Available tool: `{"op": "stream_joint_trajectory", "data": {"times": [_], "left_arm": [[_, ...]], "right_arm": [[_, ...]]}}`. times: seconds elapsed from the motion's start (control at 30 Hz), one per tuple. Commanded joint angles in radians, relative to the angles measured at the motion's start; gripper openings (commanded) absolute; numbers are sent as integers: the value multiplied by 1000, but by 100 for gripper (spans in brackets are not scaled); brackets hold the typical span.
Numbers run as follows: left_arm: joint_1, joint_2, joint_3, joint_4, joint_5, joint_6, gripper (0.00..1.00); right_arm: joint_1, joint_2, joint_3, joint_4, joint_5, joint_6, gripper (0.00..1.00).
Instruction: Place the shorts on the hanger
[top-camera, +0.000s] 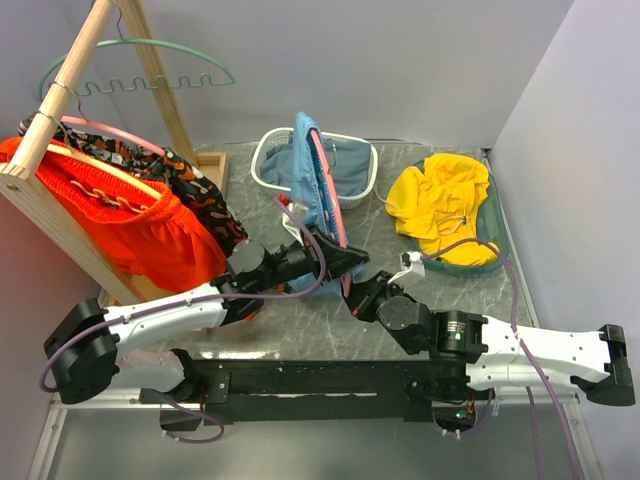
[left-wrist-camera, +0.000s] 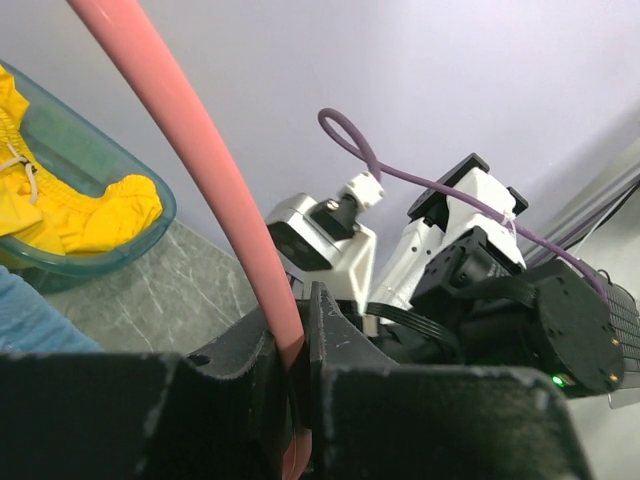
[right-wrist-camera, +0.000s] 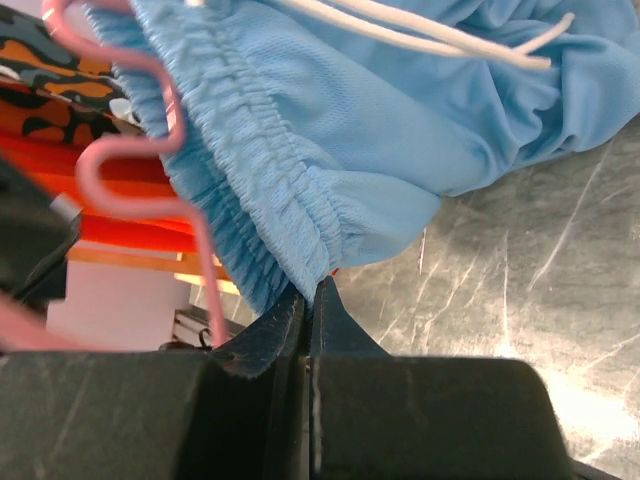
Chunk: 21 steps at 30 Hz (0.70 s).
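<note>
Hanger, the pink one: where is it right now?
The hanger stands on edge mid-frame in the top view, by the white basket, clamped in the left gripper with the shorts against it.

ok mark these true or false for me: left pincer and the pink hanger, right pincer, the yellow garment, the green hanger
1. The left pincer is shut on the pink hanger. True.
2. The right pincer is open and holds nothing. False: it is shut on the gathered waistband of the light blue shorts.
3. The yellow garment lies in the teal basin. True.
4. The green hanger lies flat on the table. False: it hangs from the wooden rack at the left.
</note>
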<state>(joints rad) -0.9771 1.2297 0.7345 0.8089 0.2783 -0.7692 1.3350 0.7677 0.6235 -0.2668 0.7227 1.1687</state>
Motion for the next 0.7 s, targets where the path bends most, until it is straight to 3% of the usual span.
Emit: {"op": "stream_joint_trajectory", "data": {"times": [0.0,0.37,0.67], "left_arm": [[83,2,146,322,-57,116,1],[147,50,187,305,-24,130,1],[170,65,155,279,-1,151,1]], "right_arm": [[49,-4,22,-127,-40,-44,0],[84,25,77,-218,-35,-23,0],[85,-44,142,-345,-29,3,0]]}}
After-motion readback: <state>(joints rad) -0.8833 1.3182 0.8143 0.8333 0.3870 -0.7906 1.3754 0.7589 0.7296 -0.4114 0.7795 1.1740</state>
